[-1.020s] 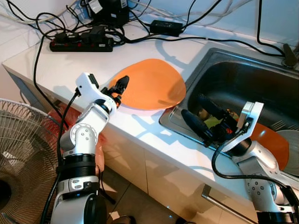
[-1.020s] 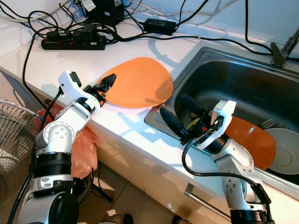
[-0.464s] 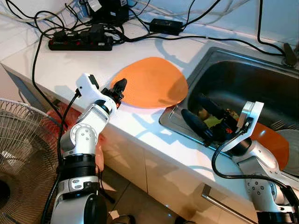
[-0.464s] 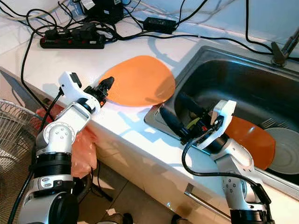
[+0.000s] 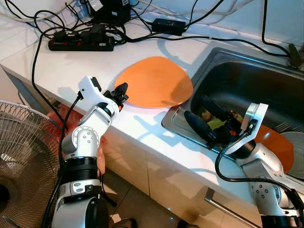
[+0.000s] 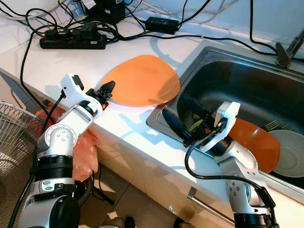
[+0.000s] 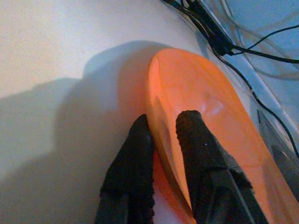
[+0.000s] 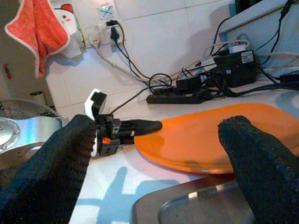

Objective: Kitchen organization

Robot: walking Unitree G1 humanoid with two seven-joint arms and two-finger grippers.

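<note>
A large orange plate (image 5: 154,81) lies on the white counter (image 5: 61,66), its right edge overhanging the steel sink (image 5: 247,80). My left gripper (image 5: 121,90) is shut on the plate's near left rim; in the left wrist view one finger (image 7: 201,154) lies on top of the plate (image 7: 205,102) and the other beneath the rim. My right gripper (image 5: 203,116) stands open over the sink's near left corner, nothing between its fingers (image 8: 261,163). A second orange plate (image 5: 280,145) and a grey plate (image 5: 297,152) rest inside the sink.
A black power strip (image 5: 80,43) with tangled cables and a black adapter (image 5: 168,26) lie at the back of the counter. A fan (image 5: 23,161) stands on the floor at the left. A faucet (image 5: 294,54) stands behind the sink. A red towel (image 8: 39,32) hangs on the tiled wall.
The left gripper has pushed the orange plate a little to the right, further over the sink's edge. The right arm has stayed still.
</note>
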